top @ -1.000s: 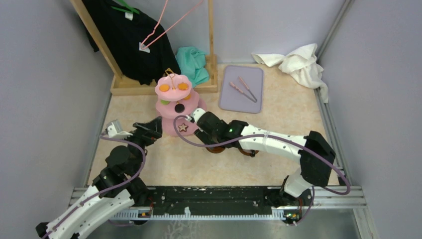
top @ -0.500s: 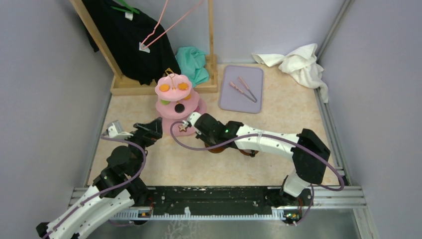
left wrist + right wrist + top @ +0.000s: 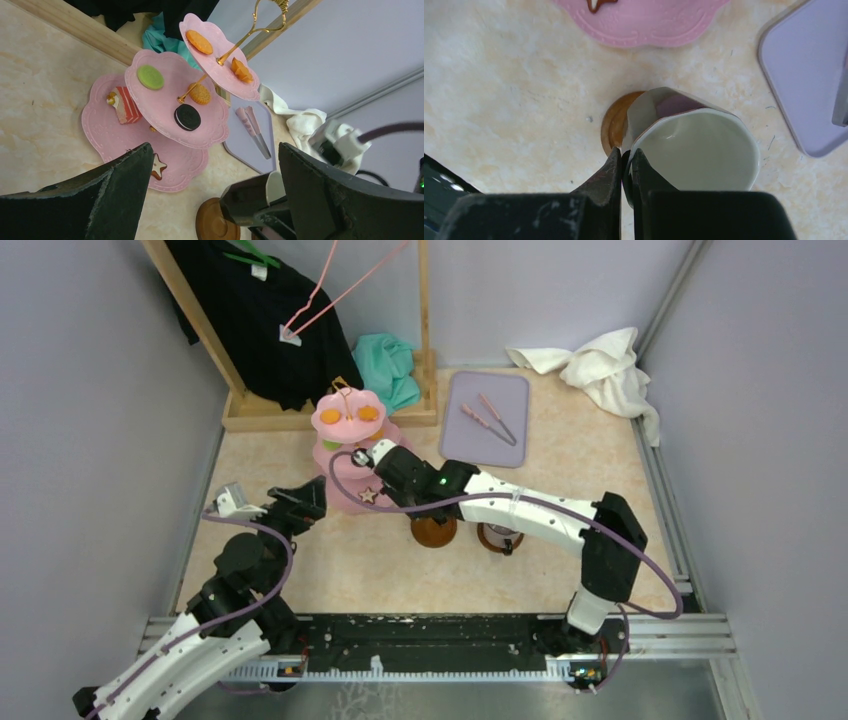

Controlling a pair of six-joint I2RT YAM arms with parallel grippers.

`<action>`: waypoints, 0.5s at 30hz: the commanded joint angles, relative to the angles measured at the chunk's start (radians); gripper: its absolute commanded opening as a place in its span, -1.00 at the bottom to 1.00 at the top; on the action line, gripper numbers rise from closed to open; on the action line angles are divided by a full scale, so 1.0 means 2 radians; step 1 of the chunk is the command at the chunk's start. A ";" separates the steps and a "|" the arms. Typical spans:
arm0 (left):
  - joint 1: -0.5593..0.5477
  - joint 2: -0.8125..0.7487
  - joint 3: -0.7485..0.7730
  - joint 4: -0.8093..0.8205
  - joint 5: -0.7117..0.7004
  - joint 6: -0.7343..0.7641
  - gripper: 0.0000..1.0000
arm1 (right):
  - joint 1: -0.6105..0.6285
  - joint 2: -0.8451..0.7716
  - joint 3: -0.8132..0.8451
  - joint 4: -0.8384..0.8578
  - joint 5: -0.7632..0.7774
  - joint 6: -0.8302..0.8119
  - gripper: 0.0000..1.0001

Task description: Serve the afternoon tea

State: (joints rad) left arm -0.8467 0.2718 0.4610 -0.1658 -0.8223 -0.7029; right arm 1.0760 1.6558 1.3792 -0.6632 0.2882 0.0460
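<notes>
Over marble tabletop [image 3: 514, 85], right gripper [image 3: 626, 172] pinches mouth-up mauve mug [image 3: 694, 145]; left gripper [image 3: 215, 155] spread.

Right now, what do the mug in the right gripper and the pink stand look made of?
The mug looks like glazed ceramic: it is glossy cream inside, and its faceted mauve outside throws sharp reflections. Hard plastic can't be ruled out. The pink stand is probably moulded plastic, possibly painted ceramic, going by its even satin sheen and embossed scalloped rims. The right gripper pinches the mug's rim.
</notes>
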 commanded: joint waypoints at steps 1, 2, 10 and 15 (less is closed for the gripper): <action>-0.002 -0.006 0.005 -0.011 0.002 -0.002 0.99 | 0.003 0.012 0.099 -0.021 0.057 0.103 -1.00; -0.002 -0.006 0.006 -0.015 0.002 -0.006 0.99 | 0.003 0.016 0.111 -0.027 0.063 0.124 -1.00; -0.002 -0.015 0.014 -0.031 0.023 -0.024 0.99 | 0.008 0.061 0.187 -0.116 0.095 0.260 -1.00; -0.002 -0.026 0.016 -0.037 0.029 -0.026 0.99 | 0.012 0.086 0.234 -0.193 0.137 0.341 -1.00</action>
State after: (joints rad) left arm -0.8467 0.2436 0.4614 -0.2234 -0.7876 -0.7441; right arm 1.0817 1.8145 1.7206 -0.9222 0.4385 0.5541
